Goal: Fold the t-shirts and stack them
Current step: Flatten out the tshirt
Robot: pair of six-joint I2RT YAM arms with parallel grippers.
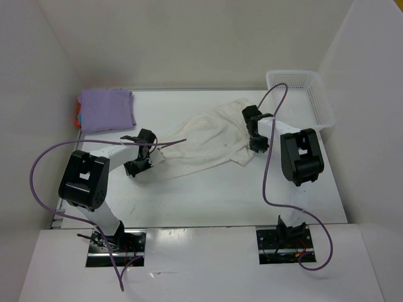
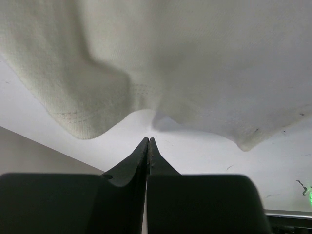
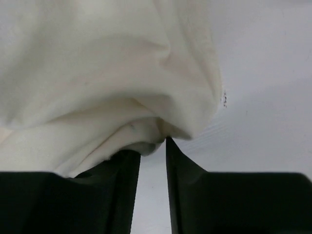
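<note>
Meanwhile left fingers (image 2: 148, 146) shut, empty, by the off-white t-shirt (image 1: 208, 141) hem; right fingers (image 3: 170, 150) half-open around its edge.

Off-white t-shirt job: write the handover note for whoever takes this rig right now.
Left claw: shut, empty, just short of the hem of the off-white t-shirt.
Right claw: open, a bunched fold of that shirt at its tips.
The shirt lies rumpled and unfolded mid-table.
Done: lavender t-shirt folded in the far-left corner, atop an orange t-shirt.
Left: fold the off-white one, stack it there.

No legible text or labels
</note>
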